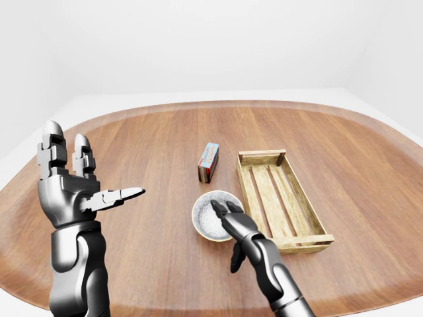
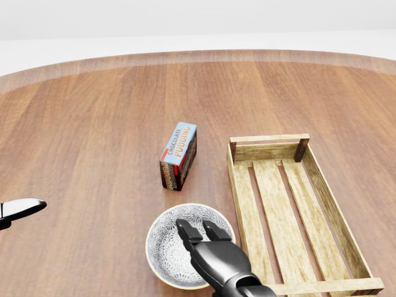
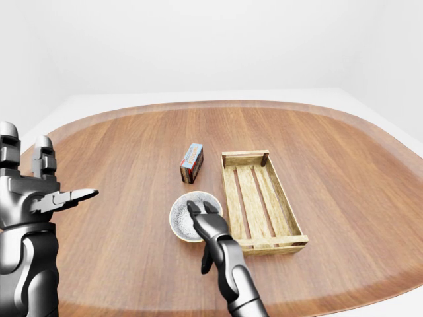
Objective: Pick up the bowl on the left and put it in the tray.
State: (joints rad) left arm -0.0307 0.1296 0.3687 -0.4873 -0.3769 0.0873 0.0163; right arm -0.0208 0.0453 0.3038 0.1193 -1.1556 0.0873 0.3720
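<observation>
At the bottom of the head view, grey-and-white patterned ceramic bowl (image 2: 162,247) sits on round brown wooden table (image 2: 93,124). It is just left of the slatted pale wooden tray (image 2: 269,150), not touching it. The tray's left wall stands between the bowl and the tray floor.

Right hand (image 2: 216,260): spread, two fingertips over bowl's inside, thumb hanging outside the rim, not closed on it.

Left hand (image 1: 69,191): raised at left, wide, fingers upright, holding nothing.

Blue, red and brown carton (image 2: 179,154) stands above the bowl, apart from it. Label reads "CHOCOLATE PUDDING".
</observation>
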